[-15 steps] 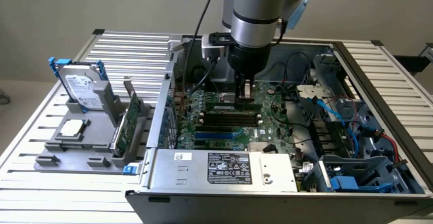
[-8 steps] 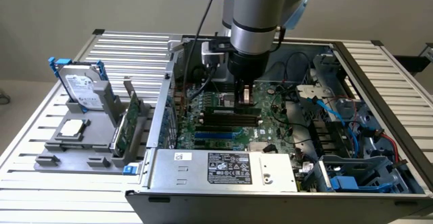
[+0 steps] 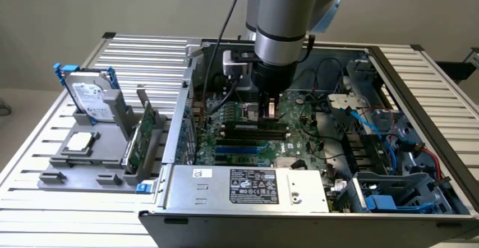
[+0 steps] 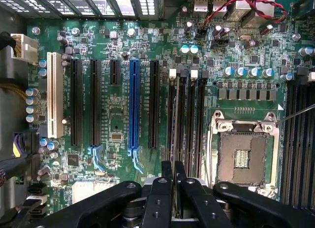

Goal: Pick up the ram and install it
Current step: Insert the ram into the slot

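Arm reaches down from above into the open computer case [image 3: 419, 79], which lies on its side on the slatted metal counter [image 3: 142, 51]. The hand [image 4: 174, 170] hangs low over the motherboard [image 3: 303, 141], near the middle of the board. Fingers [image 4: 166, 181] are drawn almost together, leaving only a thin gap, and they clamp the ram [image 3: 271, 112]. The ram stands on edge between them, and in the wrist view it is seen edge-on as a narrow sliver. The held ram sits directly above the bank of black memory slots [image 4: 188, 119], in line with their long axis. These slots lie between the long expansion slots and the empty CPU socket [image 4: 243, 156], whose metal frame is closed down. Cannot tell whether the ram's lower edge touches a slot or hangs just clear of it. White latches show at one end of the memory slots. One blue slot [image 4: 134, 105] stands among the black expansion slots, well apart from the hand. The power supply [image 3: 247, 186] fills the near edge of the case in the exterior view. On the exterior view's left, outside the case, a grey fixture [image 3: 56, 162] rests on the counter. It carries an upright hard drive [image 3: 93, 99], a green expansion card [image 3: 141, 138] standing on edge in its holder, and a square CPU chip [image 3: 79, 142] lying flat.
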Robot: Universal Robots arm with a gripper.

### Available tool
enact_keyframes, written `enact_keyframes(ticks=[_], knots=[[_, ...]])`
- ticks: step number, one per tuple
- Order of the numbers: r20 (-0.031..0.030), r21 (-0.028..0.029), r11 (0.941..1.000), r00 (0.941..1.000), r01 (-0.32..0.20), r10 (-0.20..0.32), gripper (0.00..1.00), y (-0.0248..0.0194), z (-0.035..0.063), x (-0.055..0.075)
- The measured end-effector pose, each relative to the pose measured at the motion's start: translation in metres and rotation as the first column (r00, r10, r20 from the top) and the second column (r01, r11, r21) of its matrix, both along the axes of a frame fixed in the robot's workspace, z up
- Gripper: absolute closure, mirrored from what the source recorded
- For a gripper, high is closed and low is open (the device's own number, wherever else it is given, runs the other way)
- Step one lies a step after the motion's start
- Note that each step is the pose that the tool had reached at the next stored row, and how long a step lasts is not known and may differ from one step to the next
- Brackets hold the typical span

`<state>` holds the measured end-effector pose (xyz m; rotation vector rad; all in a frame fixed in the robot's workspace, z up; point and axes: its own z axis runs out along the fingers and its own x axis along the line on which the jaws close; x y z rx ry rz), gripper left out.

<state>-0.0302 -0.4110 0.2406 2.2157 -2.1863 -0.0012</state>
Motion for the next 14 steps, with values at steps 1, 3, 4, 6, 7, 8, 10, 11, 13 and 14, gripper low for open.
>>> enact_keyframes(ticks=[1,3,4,6,7,8,10,11,13,14], knots=[[-0.0002,-0.0019,1.0,1.0,0.0,0.0,0.87,0.0,-0.0001,0.0001],[-0.0002,-0.005,1.0,1.0,-0.002,0.002,0.87,0.0,-0.0002,0.0005],[-0.0002,-0.0059,1.0,1.0,-0.004,0.004,0.87,-0.0001,-0.0002,0.0006],[-0.0001,-0.0072,1.0,1.0,-0.007,0.007,0.87,0.0,-0.0005,0.0007],[0.0,-0.0082,0.9999,1.0,-0.008,0.008,0.87,0.0,-0.0008,0.0008],[0.0,-0.0092,0.9999,1.0,-0.01,0.01,0.87,0.0,-0.0011,0.0008],[-0.0001,-0.0099,0.9998,0.9999,-0.017,0.017,0.87,0.0,-0.0016,0.0008],[-0.0002,-0.0103,0.9997,0.9998,-0.02,0.02,0.87,0.0,-0.0019,0.0009],[-0.0001,-0.0102,0.9996,0.9996,-0.027,0.027,0.87,0.0,-0.0027,0.0008],[-0.0001,-0.0102,0.9995,0.9995,-0.031,0.031,0.87,0.0,-0.0032,0.0008]])
